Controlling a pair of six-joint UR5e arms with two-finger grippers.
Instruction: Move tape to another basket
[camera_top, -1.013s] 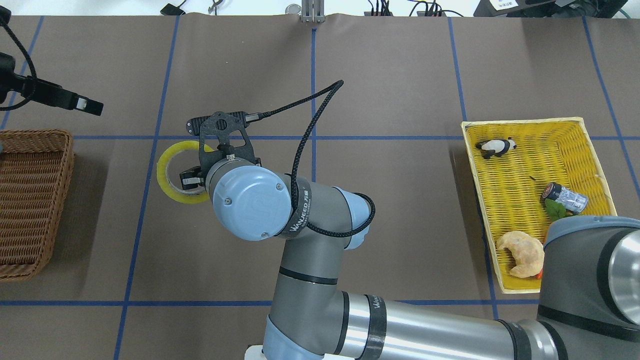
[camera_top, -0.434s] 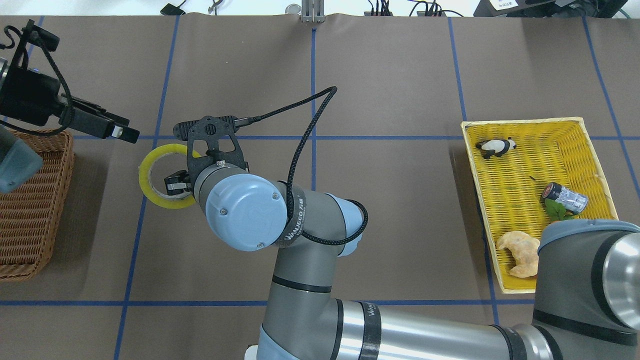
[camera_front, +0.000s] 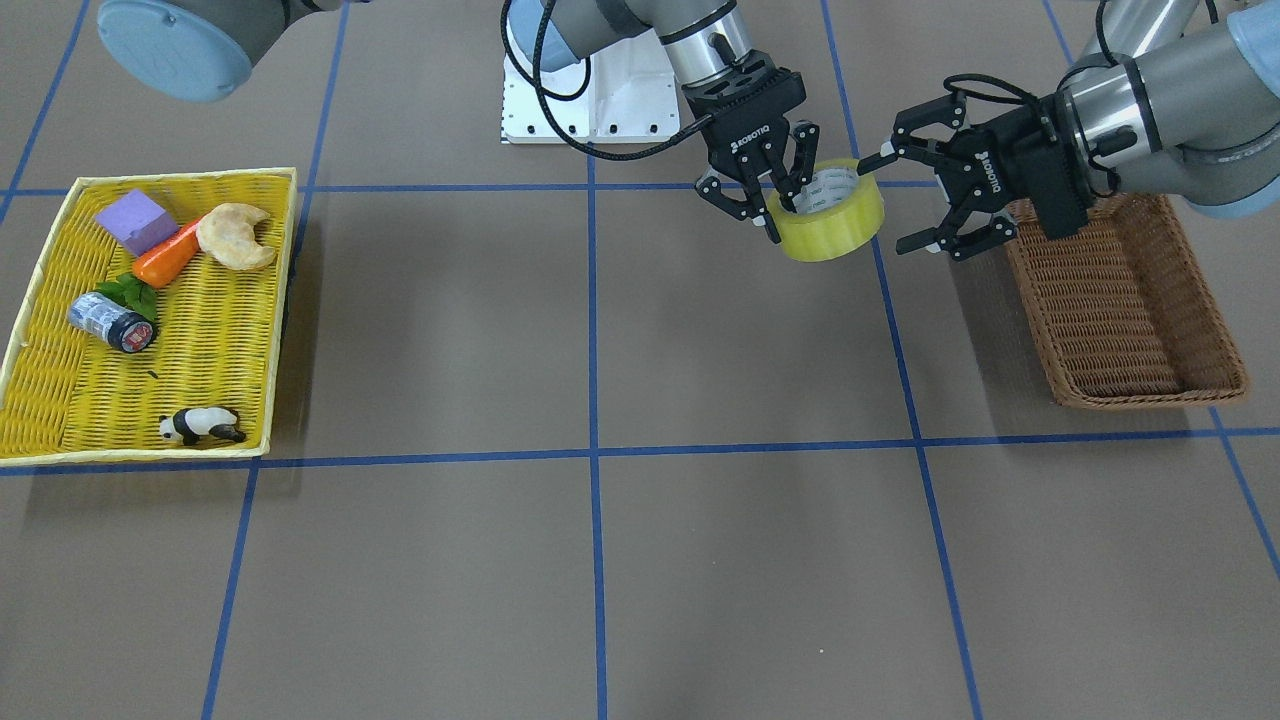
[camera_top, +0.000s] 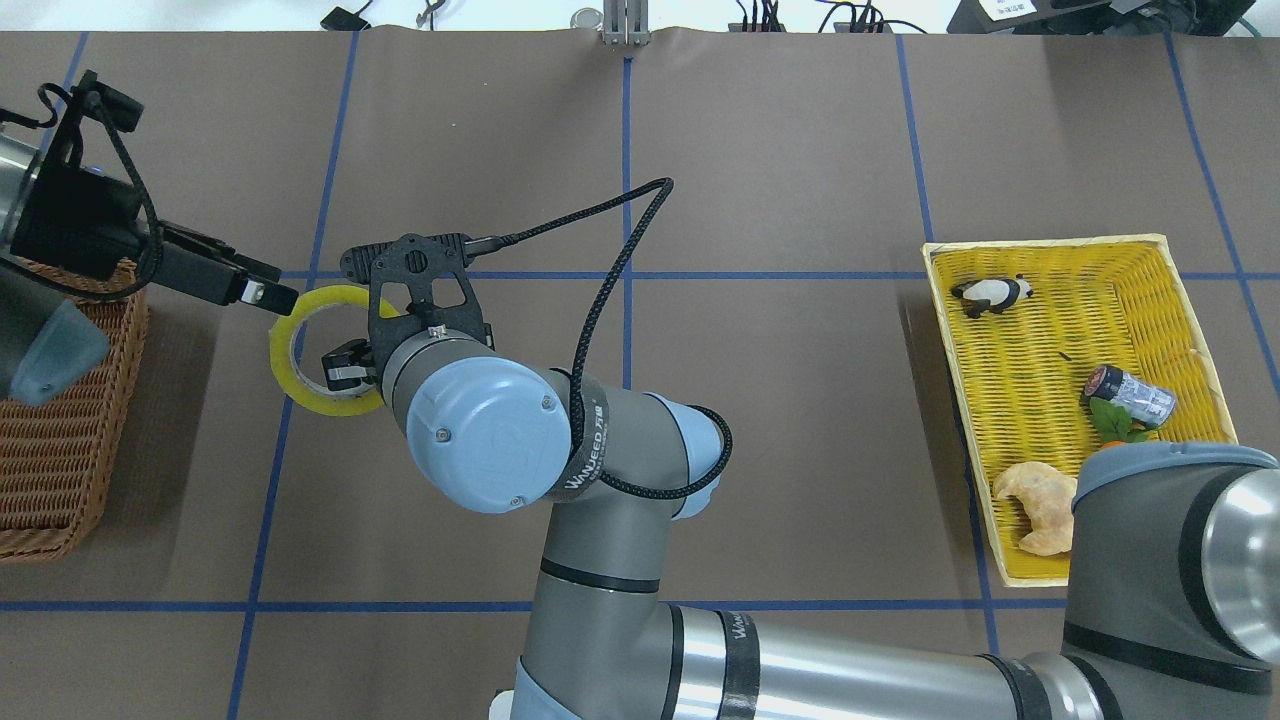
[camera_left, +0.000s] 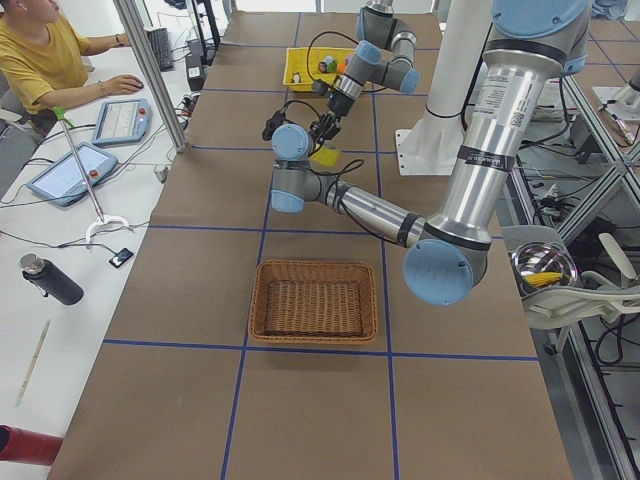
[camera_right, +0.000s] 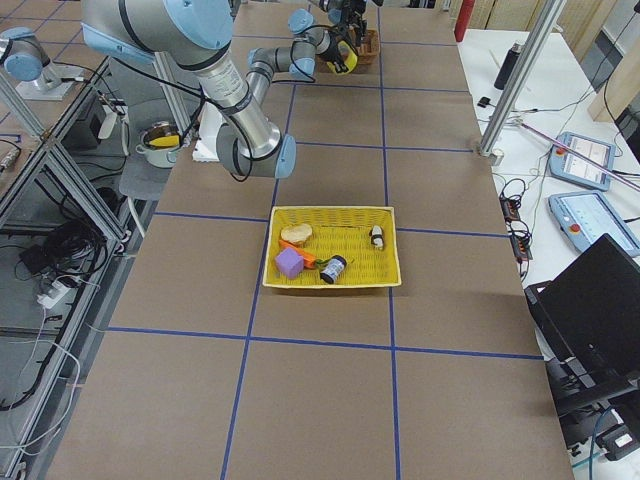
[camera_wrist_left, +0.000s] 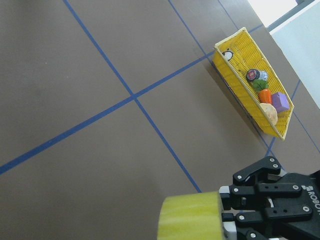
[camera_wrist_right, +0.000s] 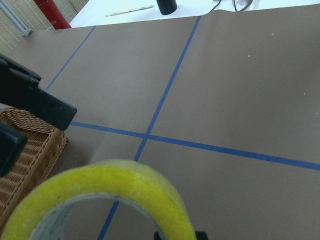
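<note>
The yellow-green tape (camera_front: 838, 225) hangs above the table, held by my right gripper (camera_front: 785, 205), which is shut on its wall with one finger inside the white core. The tape also shows in the overhead view (camera_top: 300, 385) and both wrist views (camera_wrist_left: 190, 217) (camera_wrist_right: 105, 187). My left gripper (camera_front: 900, 203) is open, its jaws spread beside the tape's rim, touching or nearly touching it; in the overhead view its fingertips (camera_top: 268, 294) reach the rim. The brown wicker basket (camera_front: 1130, 330) (camera_top: 50, 480) stands empty just behind my left gripper.
The yellow tray (camera_front: 283, 300) (camera_top: 1050, 243) lies at the table's other end with a panda (camera_front: 200, 425), a dark cylinder (camera_front: 110, 322), a croissant (camera_front: 235, 235), a carrot and a purple block. The right arm's elbow (camera_top: 485, 430) hangs by the yellow tray.
My right gripper has carried the tape further toward the brown basket. My left arm has swung in from the basket side, and its open gripper now reaches the tape's rim.
</note>
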